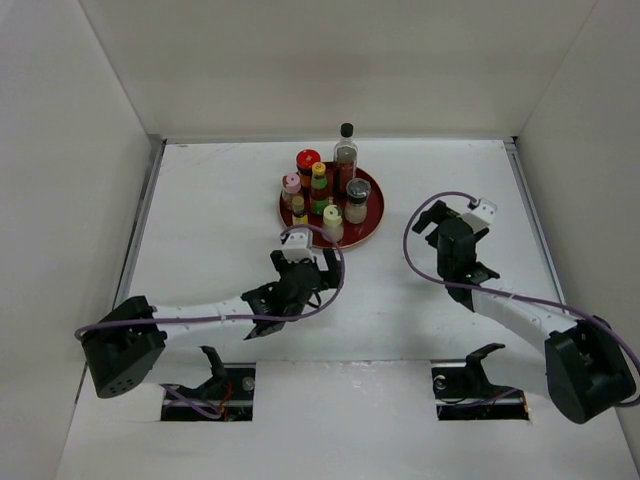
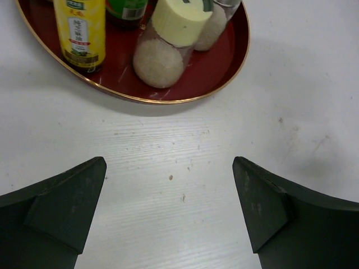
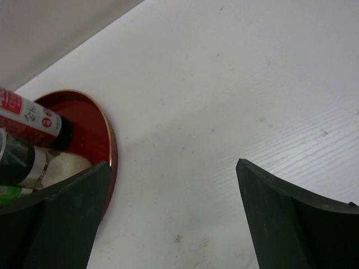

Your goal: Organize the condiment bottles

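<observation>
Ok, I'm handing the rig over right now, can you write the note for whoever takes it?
Left tool: open, empty, over the table just short of the red plate.
Right tool: open, empty, right of the plate.
Condiment bottles: all seven upright, clustered on the plate.
Done: gathering, apparently.
To do: probably nothing but pulling both tools back.

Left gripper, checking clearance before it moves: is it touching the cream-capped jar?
Apart. Left wrist view shows table between the left gripper's open jaws and the cream-capped jar.
</observation>
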You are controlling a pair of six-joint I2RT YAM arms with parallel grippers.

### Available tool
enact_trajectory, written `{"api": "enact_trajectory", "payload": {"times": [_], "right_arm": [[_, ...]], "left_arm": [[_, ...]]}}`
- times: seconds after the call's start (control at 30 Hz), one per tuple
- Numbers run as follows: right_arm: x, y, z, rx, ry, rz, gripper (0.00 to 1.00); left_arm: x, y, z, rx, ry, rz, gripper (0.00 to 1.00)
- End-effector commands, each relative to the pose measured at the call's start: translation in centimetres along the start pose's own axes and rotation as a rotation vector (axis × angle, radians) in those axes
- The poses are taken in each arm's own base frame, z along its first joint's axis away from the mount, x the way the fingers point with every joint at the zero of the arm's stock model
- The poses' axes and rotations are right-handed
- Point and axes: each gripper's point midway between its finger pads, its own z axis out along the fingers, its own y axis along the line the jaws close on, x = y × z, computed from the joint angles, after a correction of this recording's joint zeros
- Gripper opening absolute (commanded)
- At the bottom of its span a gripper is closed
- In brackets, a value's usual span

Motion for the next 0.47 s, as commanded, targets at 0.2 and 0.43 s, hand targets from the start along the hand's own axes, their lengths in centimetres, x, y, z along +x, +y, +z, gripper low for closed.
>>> {"api": "enact_trajectory", "payload": {"times": [0.2, 0.43], "right_arm": [[-1.9, 1.5, 0.3, -0.077, -0.041, 0.129, 1.00], [-1.8, 1.3, 0.3, -0.082, -0.037, 0.149, 1.00]], "left_arm": [[0.6, -4.5, -2.4, 0.039, 0.004, 0.100, 1.00], [1.5, -5.7, -3.6, 0.076, 0.000, 0.112, 1.00]]}}
